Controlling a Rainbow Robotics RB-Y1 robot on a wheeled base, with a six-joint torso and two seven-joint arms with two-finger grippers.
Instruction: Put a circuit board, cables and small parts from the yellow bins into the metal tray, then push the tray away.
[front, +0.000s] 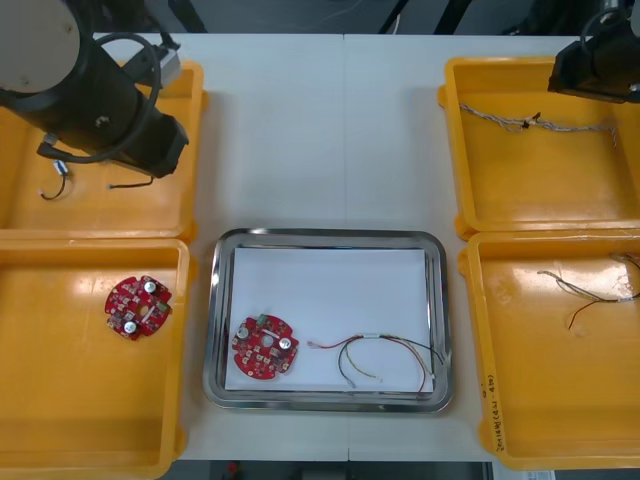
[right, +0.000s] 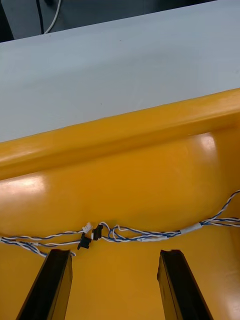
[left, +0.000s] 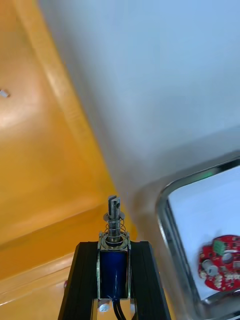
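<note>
My left gripper (left: 114, 246) is shut on a small metal part (left: 114, 235), a blue body with a spring and pin, held above the edge of the far left yellow bin (left: 45, 150) and near the metal tray's corner (left: 162, 210). The tray (front: 212, 330), white inside, holds a red circuit board (front: 265, 348) and a red and yellow cable (front: 375, 358). My right gripper (right: 114, 260) stands open over the far right bin (right: 125, 175), with the twisted blue and white cable (right: 145, 234) lying just beyond its fingertips.
A second red circuit board (front: 138, 306) lies in the near left bin (front: 60, 420). Thin cables (front: 590, 290) lie in the near right bin (front: 540, 400). A black cable (front: 55, 180) hangs from the metal part in my left gripper (front: 100, 100).
</note>
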